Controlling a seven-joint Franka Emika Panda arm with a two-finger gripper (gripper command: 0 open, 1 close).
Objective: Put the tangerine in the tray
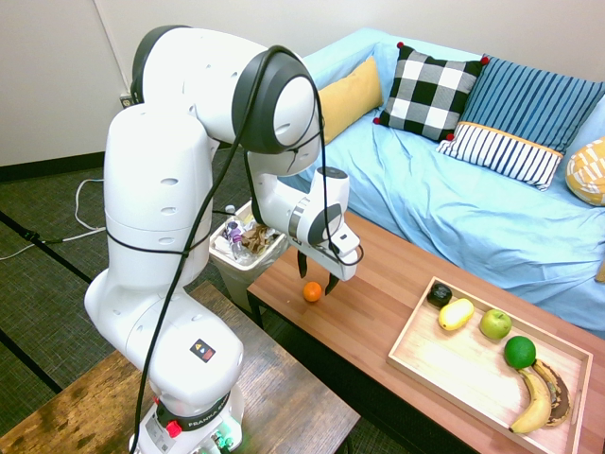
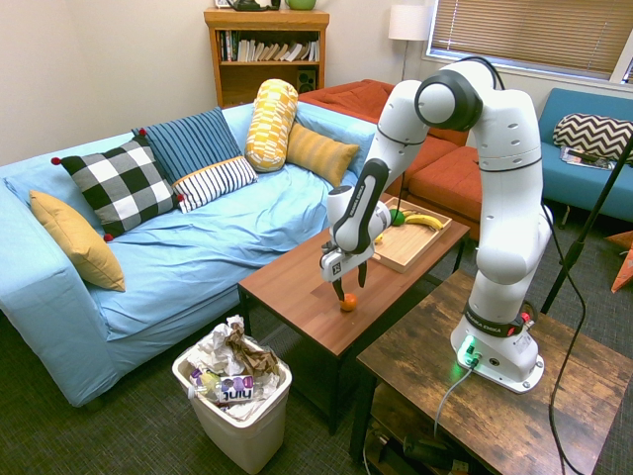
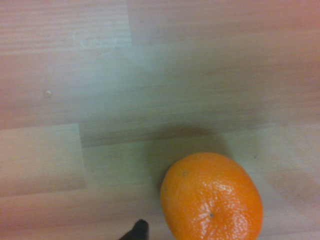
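Orange fruit (image 1: 312,291): one, on bench (image 1: 354,303), under tool (image 1: 318,273) | tool: one, wide apart | tray (image 1: 454,364): one, holding two bananas (image 1: 534,401), four round fruits (image 1: 494,323)

tangerine (image 1: 312,291) — bright orange, on tabletop; tray (image 1: 492,371) — pale wood, flat, rimmed

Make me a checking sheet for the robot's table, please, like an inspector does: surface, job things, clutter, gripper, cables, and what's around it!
Surface: wooden coffee table, small pale marks near the tangerine
Job's things: tangerine on the table; tray farther along it, fruit inside
Clutter: nothing seen loose on the table
Gripper: gripper open above the tangerine, not holding it
Cables: nothing seen lying across the coffee table
Surroundings: blue-covered sofa alongside; full trash bin near the table's end
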